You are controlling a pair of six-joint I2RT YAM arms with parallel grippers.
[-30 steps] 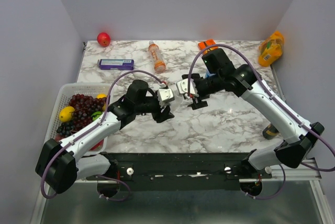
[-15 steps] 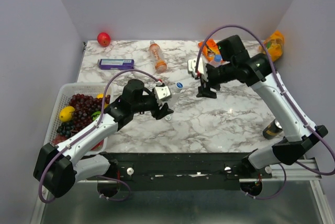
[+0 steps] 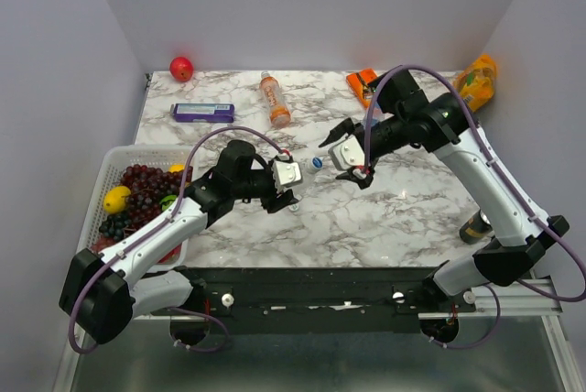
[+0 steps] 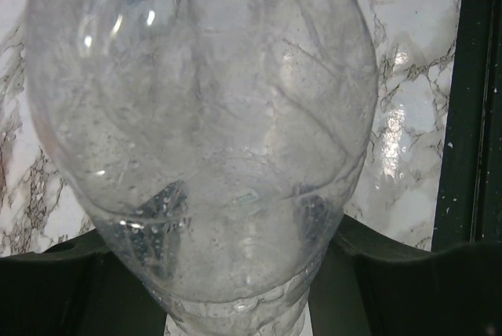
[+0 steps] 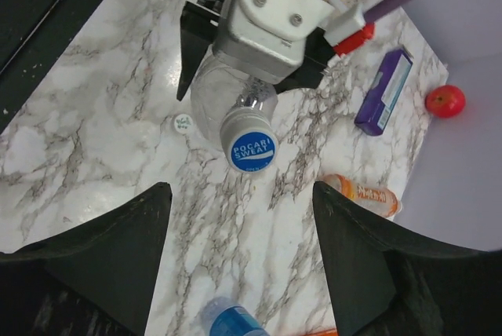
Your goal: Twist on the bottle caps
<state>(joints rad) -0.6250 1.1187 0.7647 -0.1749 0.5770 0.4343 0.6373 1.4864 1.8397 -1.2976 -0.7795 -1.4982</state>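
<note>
Clamping the probably light, crushable clear bottle (image 4: 204, 116), the left gripper (image 3: 286, 192) steadies it; the right gripper (image 5: 235, 250), jaws apart, should pinch the blue cap (image 5: 252, 149).

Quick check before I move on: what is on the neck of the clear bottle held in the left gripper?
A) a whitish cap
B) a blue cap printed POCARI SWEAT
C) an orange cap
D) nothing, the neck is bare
B: the right wrist view shows the blue cap, printed POCARI SWEAT, on the neck of the clear bottle in the left gripper; a whitish cap lies loose beside it.
</note>
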